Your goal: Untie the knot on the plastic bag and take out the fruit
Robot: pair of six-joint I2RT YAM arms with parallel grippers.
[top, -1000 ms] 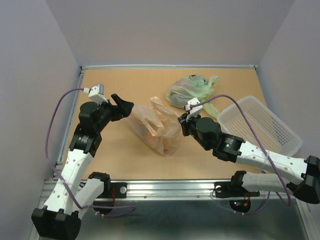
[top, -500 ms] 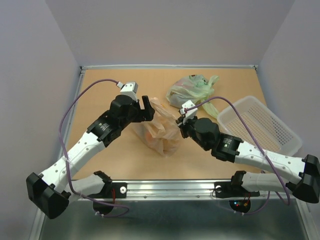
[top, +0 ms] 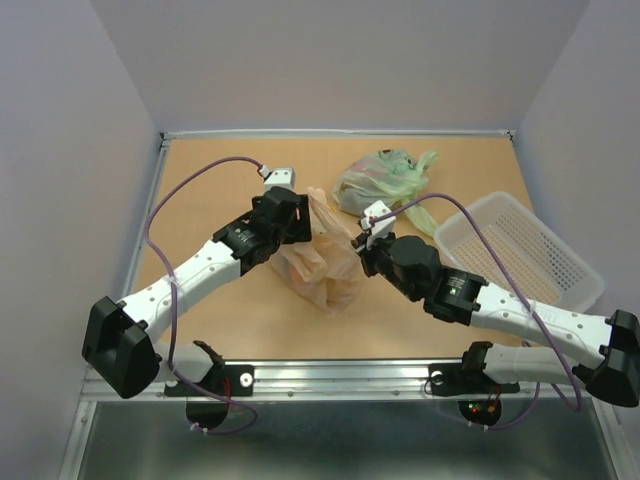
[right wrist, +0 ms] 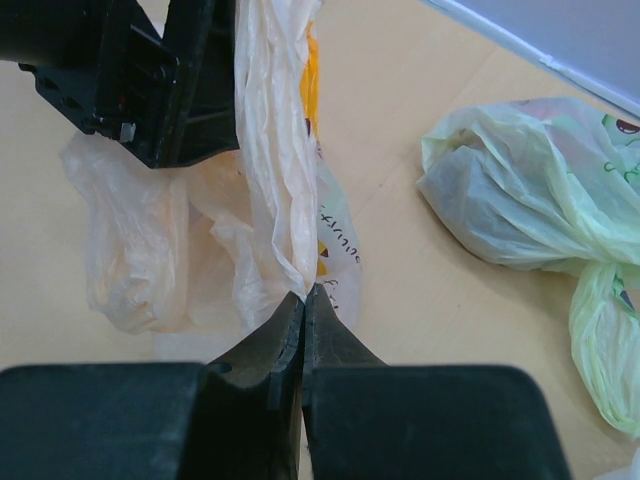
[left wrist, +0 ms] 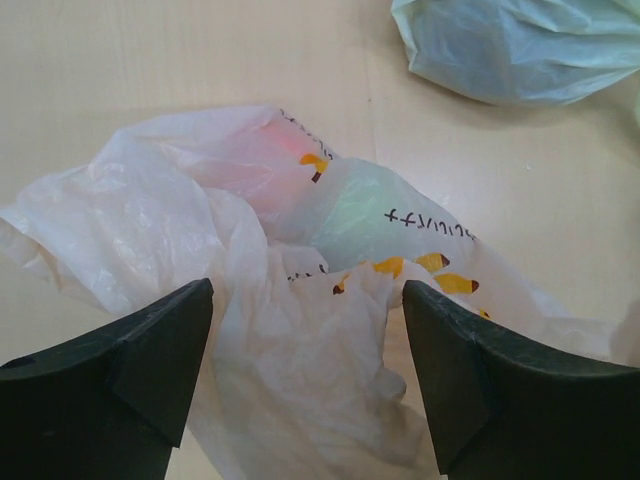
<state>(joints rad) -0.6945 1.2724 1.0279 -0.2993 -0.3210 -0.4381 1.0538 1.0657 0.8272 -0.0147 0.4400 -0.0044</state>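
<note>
The peach-orange plastic bag (top: 325, 265) lies crumpled in the middle of the table, with red and green fruit showing faintly through it (left wrist: 330, 195). My right gripper (right wrist: 304, 298) is shut on a stretched strip of the bag's plastic (right wrist: 275, 150) and holds it taut. My left gripper (left wrist: 305, 370) is open, its jaws on either side of a fold of the bag's plastic (left wrist: 300, 380), above the bag's left part (top: 295, 225). The left gripper also shows in the right wrist view (right wrist: 150, 80). I cannot make out a distinct knot.
A pale green translucent bag (top: 385, 180) lies at the back, also in the right wrist view (right wrist: 530, 190) and the left wrist view (left wrist: 520, 45). A white perforated basket (top: 520, 245) stands at the right. Grey walls enclose the table.
My left arm has moved a little right and down from just left of the bag, its open gripper now over the bag's plastic. The right gripper has kept its hold with little movement.
</note>
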